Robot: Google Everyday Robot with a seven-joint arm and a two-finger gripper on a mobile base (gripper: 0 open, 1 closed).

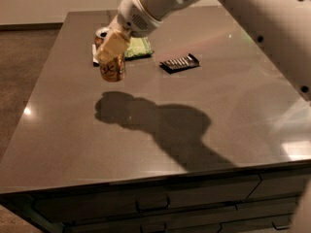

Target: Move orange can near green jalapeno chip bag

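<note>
Gap left is small: my gripper [111, 52], pinching the slim orange-tan drink can [113, 71] slightly tilted above the grey tabletop [252, 106], hangs just beside the crinkled green jalapeno chip bag [140, 47], which lies just beyond.

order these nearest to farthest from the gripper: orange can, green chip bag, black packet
1. orange can, held in the gripper, over the table's far left
2. green jalapeno chip bag, just right of it
3. black ribbed packet, farther right
</note>
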